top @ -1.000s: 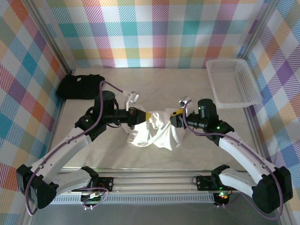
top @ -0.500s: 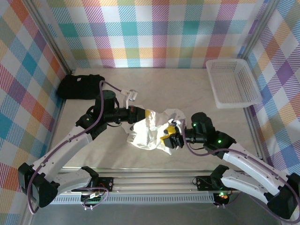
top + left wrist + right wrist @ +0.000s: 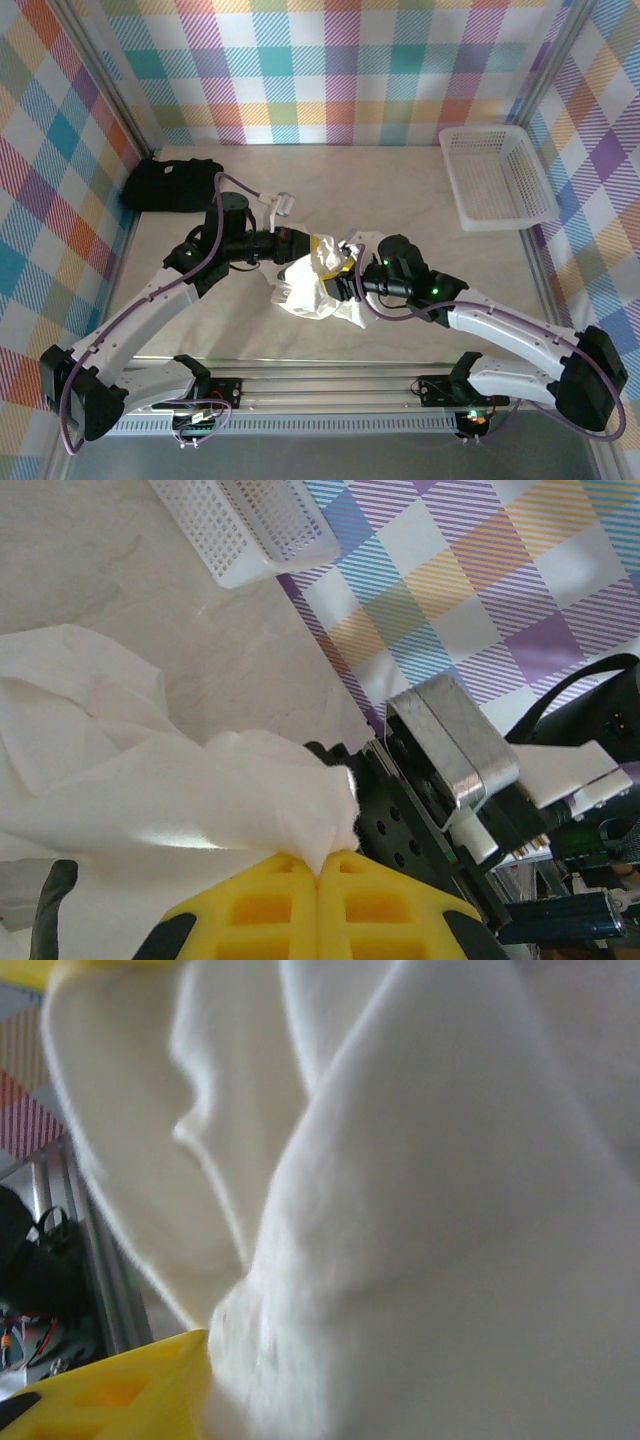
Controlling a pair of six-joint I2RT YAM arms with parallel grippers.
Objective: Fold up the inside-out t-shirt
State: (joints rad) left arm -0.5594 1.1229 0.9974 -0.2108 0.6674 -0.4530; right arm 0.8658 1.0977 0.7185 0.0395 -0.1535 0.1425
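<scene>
A: What has moved?
B: The right jaws have swung left into the t-shirt (image 3: 305, 292), which sits bunched mid-surface (image 3: 400, 200).
A: Spread or pressed together?
B: Spread. The left wrist view shows the left jaws pressed together, pinching a fold.

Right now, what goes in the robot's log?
left gripper: shut on shirt | right gripper: against shirt, jaws spread | shirt: bunched up | fold: not done
</scene>
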